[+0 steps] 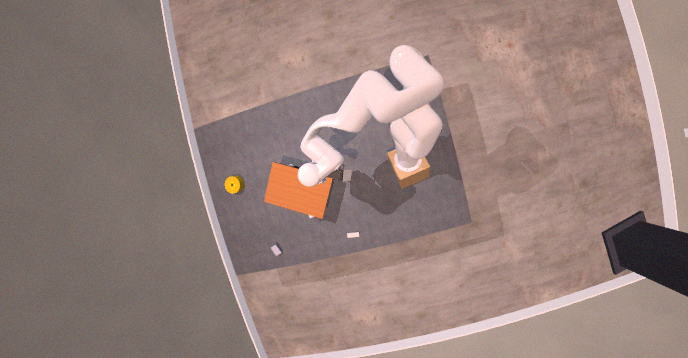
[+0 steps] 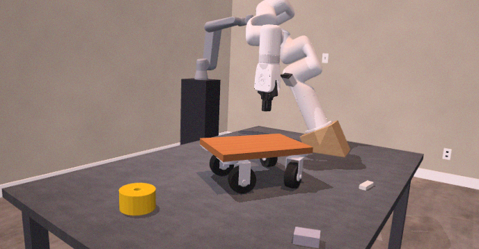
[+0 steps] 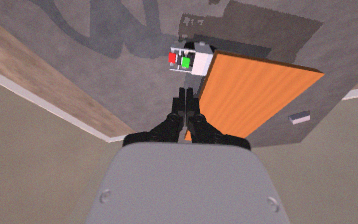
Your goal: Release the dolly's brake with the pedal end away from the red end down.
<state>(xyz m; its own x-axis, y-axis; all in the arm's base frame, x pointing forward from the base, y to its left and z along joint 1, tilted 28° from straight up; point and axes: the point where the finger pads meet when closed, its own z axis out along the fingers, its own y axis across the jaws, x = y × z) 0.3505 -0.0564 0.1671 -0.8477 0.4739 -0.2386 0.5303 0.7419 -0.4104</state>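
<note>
The dolly [image 1: 295, 190] [image 2: 255, 146] [image 3: 247, 92] has an orange wooden deck on black casters and stands on the dark table [image 2: 195, 219]. In the wrist view its brake pedal [image 3: 180, 60] sticks out past the deck's corner, with a red end on the left and a green end on the right. I cannot tell which end is down. My gripper [image 2: 267, 108] [image 3: 185, 96] is shut and empty. It hangs well above the deck's far edge, pointing straight down, near the pedal's corner. In the overhead view the arm hides the gripper and the pedal.
A yellow cylinder [image 1: 233, 184] [image 2: 137, 198] stands left of the dolly. Small pale blocks [image 2: 306, 236] [image 2: 366, 185] [image 1: 353, 235] [image 1: 275, 250] lie on the table. The arm's wooden base block [image 1: 409, 169] [image 2: 327, 140] is at the back right. A black pedestal [image 2: 200, 109] stands behind the table.
</note>
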